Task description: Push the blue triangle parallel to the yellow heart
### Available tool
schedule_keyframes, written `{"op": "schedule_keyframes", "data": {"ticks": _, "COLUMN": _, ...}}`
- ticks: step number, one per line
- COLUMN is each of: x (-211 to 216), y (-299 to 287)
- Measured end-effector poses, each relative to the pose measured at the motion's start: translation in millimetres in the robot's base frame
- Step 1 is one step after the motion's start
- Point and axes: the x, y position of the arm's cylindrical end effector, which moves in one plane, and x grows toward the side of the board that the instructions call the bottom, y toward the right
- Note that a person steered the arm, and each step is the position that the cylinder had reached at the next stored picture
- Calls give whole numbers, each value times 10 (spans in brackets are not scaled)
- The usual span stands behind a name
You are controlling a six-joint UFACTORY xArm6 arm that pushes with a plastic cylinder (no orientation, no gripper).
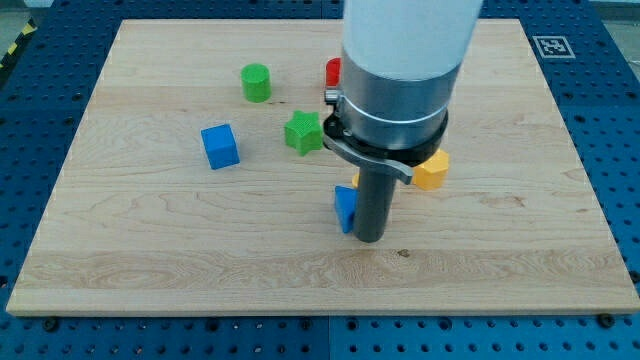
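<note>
My tip [369, 238] rests on the board just right of the blue triangle [346, 207], touching or nearly touching its right side. The rod and the arm's wide white and grey body rise above it and hide part of the board's middle. A yellow block [431, 170], partly hidden by the arm, lies up and right of my tip; its shape is not clear. Whether it is the yellow heart cannot be told.
A blue cube [220, 146] lies at the left. A green cylinder [256, 82] stands toward the top left. A green star [302, 132] lies left of the arm. A red block [333, 72] peeks out behind the arm. The wooden board [120, 250] ends in blue pegboard.
</note>
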Motion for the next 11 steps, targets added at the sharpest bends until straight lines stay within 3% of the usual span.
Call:
{"op": "schedule_keyframes", "data": {"ticks": 2, "x": 0, "y": -392}}
{"op": "schedule_keyframes", "data": {"ticks": 5, "x": -22, "y": 321}}
{"op": "schedule_keyframes", "data": {"ticks": 7, "x": -131, "y": 321}}
{"op": "schedule_keyframes", "data": {"ticks": 11, "x": -142, "y": -492}}
